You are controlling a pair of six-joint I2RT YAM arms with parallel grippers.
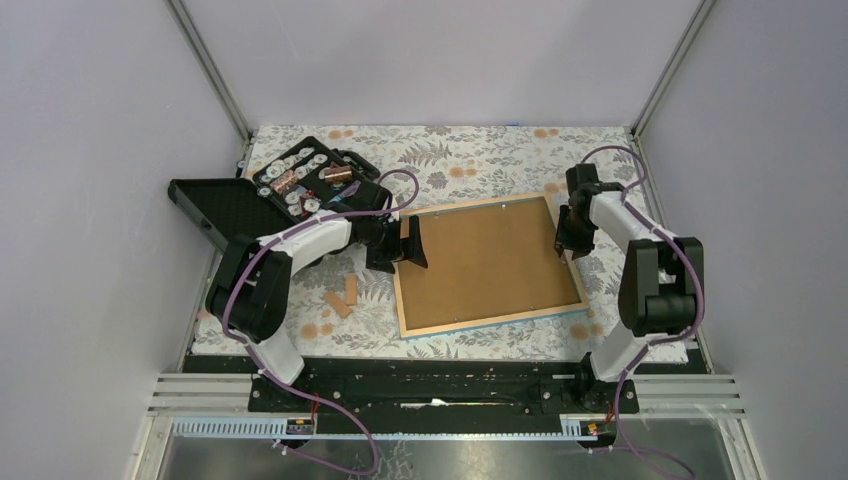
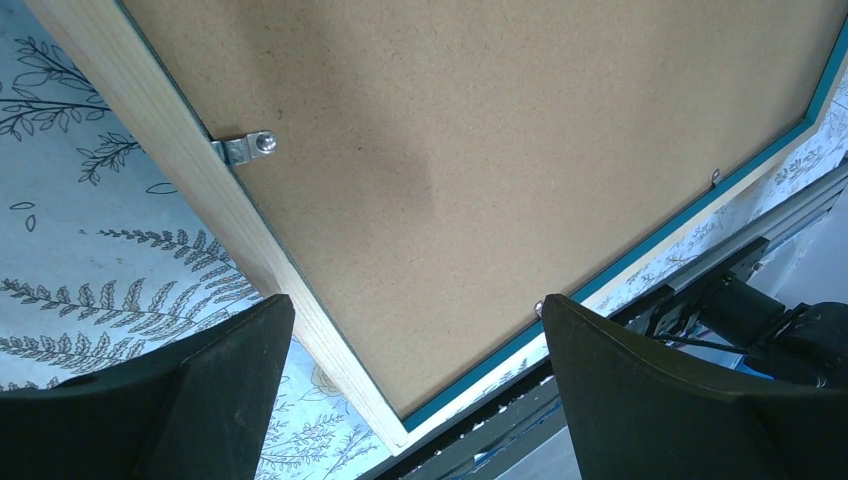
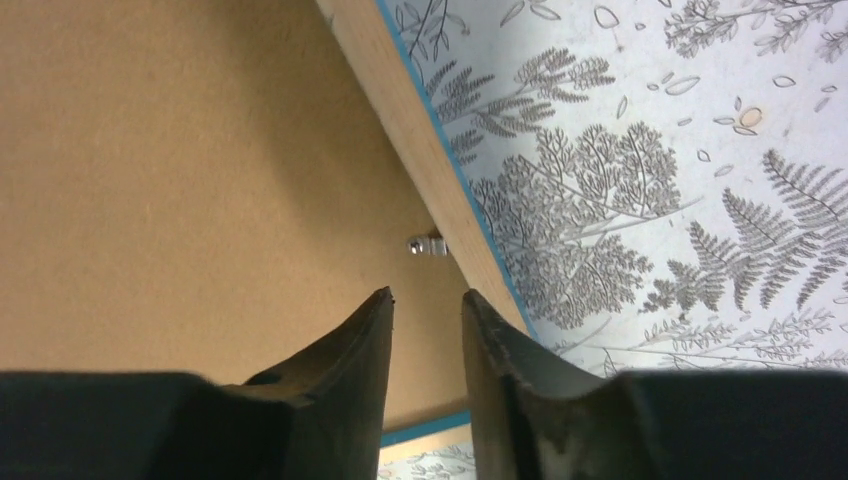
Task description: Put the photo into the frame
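Two-sided flanking of the face-down frame (image 1: 492, 320) mid-table, backing board (image 1: 489, 262) up, probably to reach its metal tabs (image 2: 243, 148), with left gripper (image 2: 415, 298) gaping empty at one edge, right gripper (image 3: 427, 293) barely parted on nothing, and no photo visible

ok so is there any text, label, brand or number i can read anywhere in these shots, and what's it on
No readable text in any view.
backing board: plain brown, no print.
frame: bare wood rim, no label; no stamp visible on its metal clip.
black case: parts inside too small to tell whether any are marked.
tablecloth: fern pattern only.
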